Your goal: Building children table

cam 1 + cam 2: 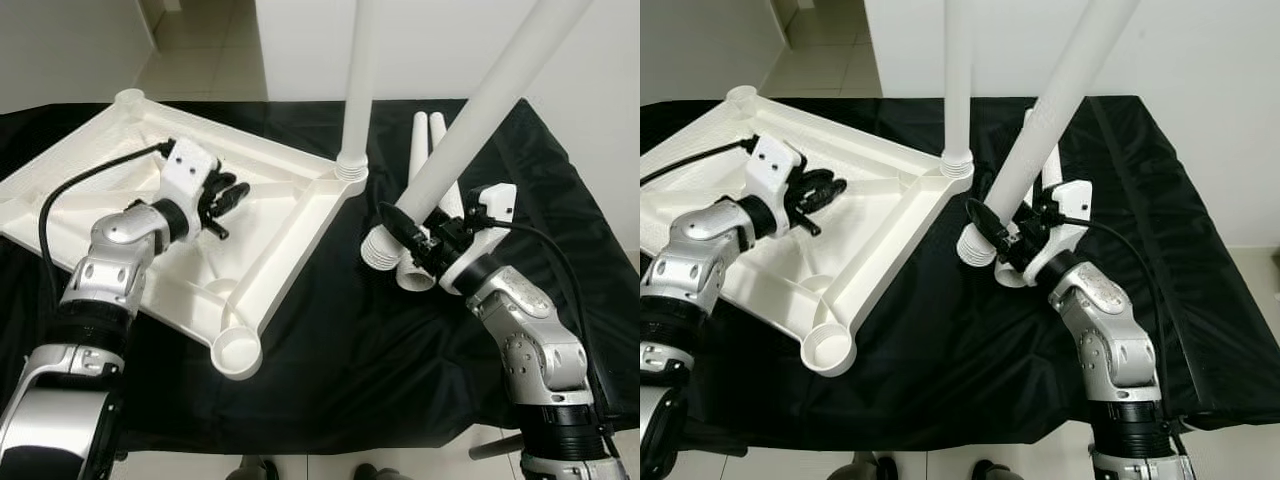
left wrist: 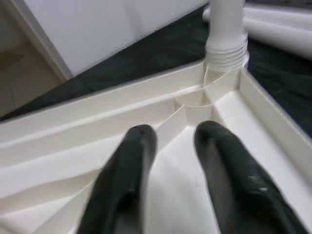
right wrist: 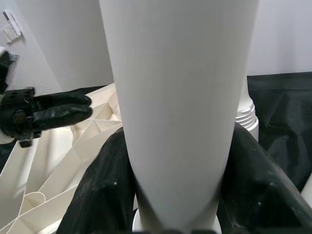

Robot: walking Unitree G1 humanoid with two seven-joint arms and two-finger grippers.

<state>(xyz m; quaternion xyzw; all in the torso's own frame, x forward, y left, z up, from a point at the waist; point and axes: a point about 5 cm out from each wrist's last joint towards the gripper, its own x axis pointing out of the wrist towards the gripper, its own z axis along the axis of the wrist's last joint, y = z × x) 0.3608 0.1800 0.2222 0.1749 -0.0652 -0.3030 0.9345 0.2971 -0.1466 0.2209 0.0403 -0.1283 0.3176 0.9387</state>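
The white tabletop (image 1: 270,200) lies upside down on the black-draped table (image 1: 330,340), one leg (image 1: 357,90) standing in its corner socket. The right claw (image 1: 415,240) is clamped on another table leg (image 1: 470,130), held tilted just beside that corner. The left claw (image 1: 228,195), fingers slightly apart, hovers over the tabletop's ribs.

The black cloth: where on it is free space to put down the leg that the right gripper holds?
The black cloth lies bare in front, between the near corner socket of the upturned tabletop and the right gripper. It is crowded beyond the gripper, where spare legs lie beside the standing leg. The left gripper hovers over the tabletop.
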